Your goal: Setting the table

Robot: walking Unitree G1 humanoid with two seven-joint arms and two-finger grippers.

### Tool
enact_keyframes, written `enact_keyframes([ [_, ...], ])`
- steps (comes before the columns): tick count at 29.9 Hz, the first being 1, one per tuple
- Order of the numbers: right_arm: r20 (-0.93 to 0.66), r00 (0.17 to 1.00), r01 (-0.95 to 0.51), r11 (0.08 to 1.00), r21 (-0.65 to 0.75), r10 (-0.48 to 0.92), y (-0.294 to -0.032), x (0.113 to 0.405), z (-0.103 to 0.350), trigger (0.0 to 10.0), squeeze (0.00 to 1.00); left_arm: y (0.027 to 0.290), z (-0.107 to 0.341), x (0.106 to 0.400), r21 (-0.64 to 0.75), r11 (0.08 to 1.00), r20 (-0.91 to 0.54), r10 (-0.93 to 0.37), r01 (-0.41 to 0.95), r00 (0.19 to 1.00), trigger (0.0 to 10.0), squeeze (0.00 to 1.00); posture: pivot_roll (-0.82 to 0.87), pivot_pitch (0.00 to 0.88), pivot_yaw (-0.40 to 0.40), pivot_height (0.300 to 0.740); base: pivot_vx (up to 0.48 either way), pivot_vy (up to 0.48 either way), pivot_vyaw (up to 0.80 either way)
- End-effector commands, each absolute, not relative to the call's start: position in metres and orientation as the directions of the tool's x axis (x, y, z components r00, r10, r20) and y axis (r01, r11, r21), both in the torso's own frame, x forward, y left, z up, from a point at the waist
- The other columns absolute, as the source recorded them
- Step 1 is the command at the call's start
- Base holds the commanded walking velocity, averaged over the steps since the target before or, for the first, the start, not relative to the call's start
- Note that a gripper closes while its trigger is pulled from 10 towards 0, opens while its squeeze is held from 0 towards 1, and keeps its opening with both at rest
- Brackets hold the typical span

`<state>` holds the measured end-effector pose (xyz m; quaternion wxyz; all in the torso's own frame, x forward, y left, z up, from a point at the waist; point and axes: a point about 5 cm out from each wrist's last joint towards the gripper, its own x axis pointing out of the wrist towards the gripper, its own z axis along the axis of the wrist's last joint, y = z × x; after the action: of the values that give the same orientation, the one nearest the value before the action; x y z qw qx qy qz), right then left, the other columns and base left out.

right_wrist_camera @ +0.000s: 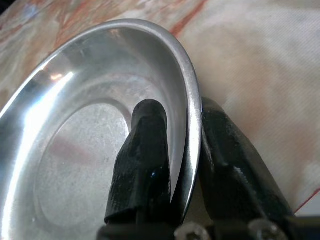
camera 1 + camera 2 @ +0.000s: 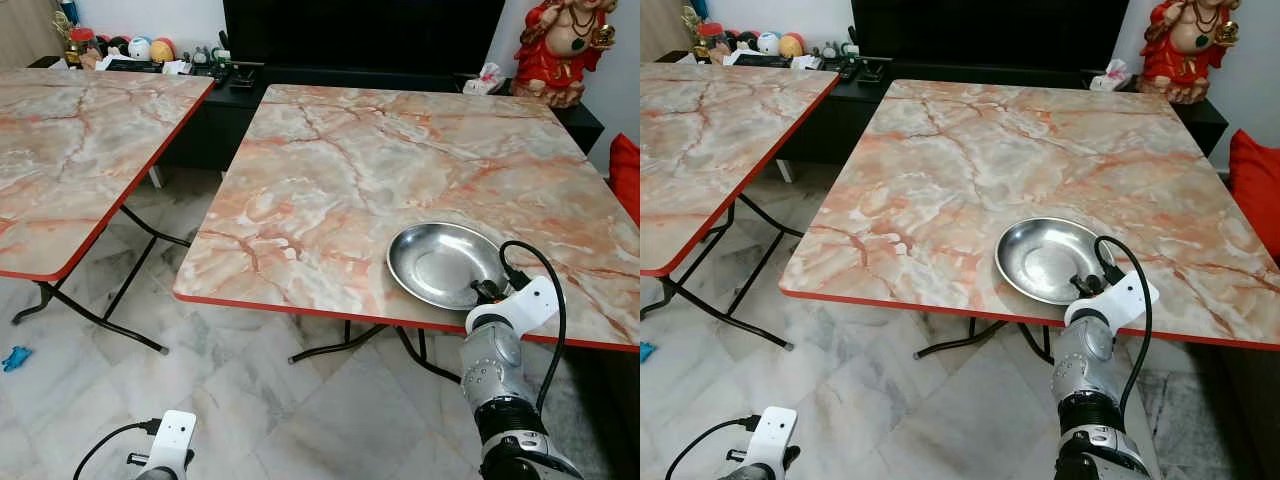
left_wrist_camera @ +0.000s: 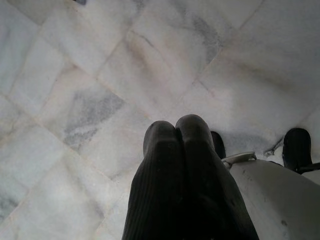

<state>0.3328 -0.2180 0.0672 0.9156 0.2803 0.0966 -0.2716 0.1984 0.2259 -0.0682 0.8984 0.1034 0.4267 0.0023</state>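
Plate (image 2: 440,262) nr table (image 2: 330,180) front edge | R claw (image 1: 186,150) pinching rim

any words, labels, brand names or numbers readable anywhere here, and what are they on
None can be read.
Steel plate, clamped at its rim by the right gripper: bare metal, no stamp showing.
Marble-pattern table: veining only, no print.
Small items on the black cabinet at the back: too small and blurred to read any label.
Red statue: no lettering visible.
Left gripper, hanging over the floor: plain white housing, black fingers.
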Motion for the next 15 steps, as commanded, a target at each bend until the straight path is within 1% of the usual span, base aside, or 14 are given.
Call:
enact_keyframes([
  [1, -0.37, 0.794, 0.607, 0.662, 0.44, -0.482, -0.2268, 0.328, 0.0605, 10.0, 0.0, 0.2258, -0.0691, 0.1969, 0.192, 0.978, -0.77, 0.094, 0.088, 0.63, 10.0, 0.0, 0.12, 0.038, -0.03, 0.74, 0.0, 0.0, 0.0],
  [2, -0.363, 0.793, 0.609, 0.657, 0.445, -0.489, -0.2288, 0.3289, 0.0624, 10.0, 0.0, 0.2257, -0.0691, 0.1969, 0.192, 0.977, -0.77, 0.094, 0.088, 0.631, 10.0, 0.0, 0.11, 0.039, -0.03, 0.74, 0.0, 0.0, 0.0],
  [3, -0.358, 0.797, 0.604, 0.661, 0.446, -0.487, -0.2285, 0.3298, 0.0637, 10.0, 0.55, 0.2258, -0.0691, 0.1968, 0.192, 0.978, -0.77, 0.096, 0.086, 0.63, 10.0, 0.0, 0.11, 0.039, -0.03, 0.74, 0.0, 0.0, 0.0],
  [4, -0.354, 0.8, 0.6, 0.665, 0.446, -0.484, -0.2281, 0.3305, 0.0644, 10.0, 0.55, 0.2259, -0.0691, 0.1968, 0.192, 0.978, -0.77, 0.096, 0.085, 0.63, 10.0, 0.0, 0.11, 0.039, -0.03, 0.74, 0.0, 0.0, 0.0],
  [5, -0.348, 0.802, 0.597, 0.669, 0.444, -0.485, -0.2277, 0.3313, 0.0656, 10.0, 1.0, 0.2259, -0.0692, 0.1967, 0.192, 0.978, -0.771, 0.097, 0.085, 0.63, 10.0, 0.0, 0.12, 0.039, -0.031, 0.74, 0.0, 0.0, 0.0],
  [14, -0.354, 0.803, 0.596, 0.673, 0.438, -0.48, -0.2248, 0.3314, 0.0639, 10.0, 1.0, 0.2264, -0.0693, 0.1963, 0.19, 0.978, -0.771, 0.097, 0.082, 0.629, 10.0, 0.0, 0.12, 0.04, -0.031, 0.74, 0.0, 0.0, 0.0],
  [15, -0.355, 0.802, 0.597, 0.673, 0.436, -0.481, -0.2249, 0.3313, 0.0636, 10.0, 0.27, 0.2264, -0.0693, 0.1962, 0.19, 0.978, -0.771, 0.097, 0.081, 0.629, 10.0, 0.0, 0.12, 0.041, -0.032, 0.74, 0.0, 0.0, 0.0],
])
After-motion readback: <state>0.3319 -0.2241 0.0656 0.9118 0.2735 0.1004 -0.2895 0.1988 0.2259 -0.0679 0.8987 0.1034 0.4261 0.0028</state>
